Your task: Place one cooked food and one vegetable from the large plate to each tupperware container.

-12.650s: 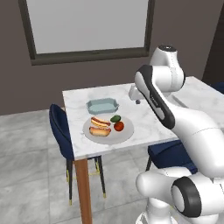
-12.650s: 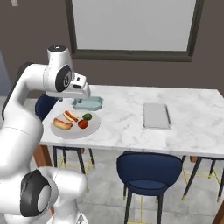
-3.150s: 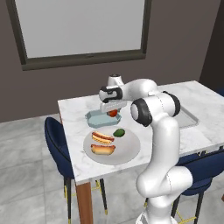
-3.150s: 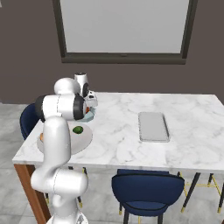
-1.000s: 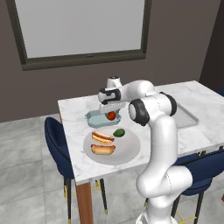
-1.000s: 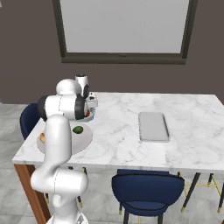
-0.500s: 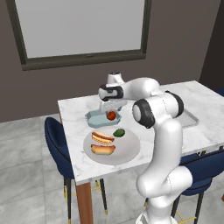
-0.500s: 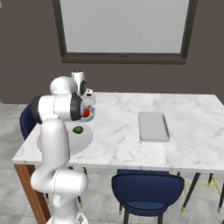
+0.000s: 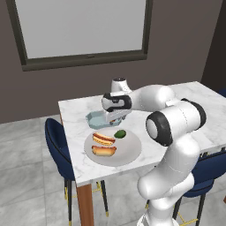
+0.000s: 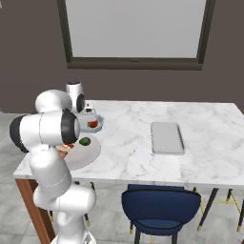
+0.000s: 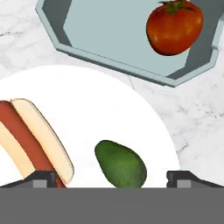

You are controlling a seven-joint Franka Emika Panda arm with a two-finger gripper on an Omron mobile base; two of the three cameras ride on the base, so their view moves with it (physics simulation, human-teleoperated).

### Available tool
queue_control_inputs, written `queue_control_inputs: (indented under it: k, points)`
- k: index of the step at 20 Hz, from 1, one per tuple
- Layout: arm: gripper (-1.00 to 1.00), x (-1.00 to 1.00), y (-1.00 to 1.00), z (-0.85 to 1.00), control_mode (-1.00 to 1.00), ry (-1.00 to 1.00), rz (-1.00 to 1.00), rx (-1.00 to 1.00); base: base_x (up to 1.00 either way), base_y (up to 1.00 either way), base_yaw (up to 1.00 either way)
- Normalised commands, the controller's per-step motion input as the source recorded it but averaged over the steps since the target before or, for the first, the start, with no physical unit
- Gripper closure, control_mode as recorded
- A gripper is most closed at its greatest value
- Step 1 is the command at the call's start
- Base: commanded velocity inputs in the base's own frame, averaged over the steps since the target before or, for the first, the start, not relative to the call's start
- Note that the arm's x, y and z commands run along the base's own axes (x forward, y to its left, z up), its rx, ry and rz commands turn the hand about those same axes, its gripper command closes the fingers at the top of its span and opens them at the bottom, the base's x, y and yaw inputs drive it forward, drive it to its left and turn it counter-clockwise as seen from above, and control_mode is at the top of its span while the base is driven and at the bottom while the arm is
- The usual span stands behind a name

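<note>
Red round tomato [image 11: 174, 27] now dropped in pale blue-green cut-cornered tub [image 11: 109, 35], ahead of spread, empty pincer [image 11: 111, 177]; vegetable done there, hot dog [image 11: 33, 140] next from large pale plate [image 11: 83, 105].

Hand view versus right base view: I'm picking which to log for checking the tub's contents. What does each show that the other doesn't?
Hand view alone: the tomato's green stem, the hot dog with its bun and sausage apart, and the open gripper. Right base view alone: the grey tub, a blue chair, the window. Both: the tomato in the blue-green tub, the avocado on the large plate.
</note>
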Motion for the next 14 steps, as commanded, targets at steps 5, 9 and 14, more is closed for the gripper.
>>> queue_control_inputs:
  k: [5,9,14]
  points:
    - [-1.0,-0.4,0.26,0.22,-1.0,0.03,0.19,-0.01,0.0,0.0,0.0]
    - [-1.0,-0.32,0.45,0.08,-1.0,0.1,0.2,-0.05,0.0,0.0,0.0]
    - [-1.0,-0.56,0.5,-0.11,-1.0,0.17,0.19,-0.06,0.0,0.0,0.0]
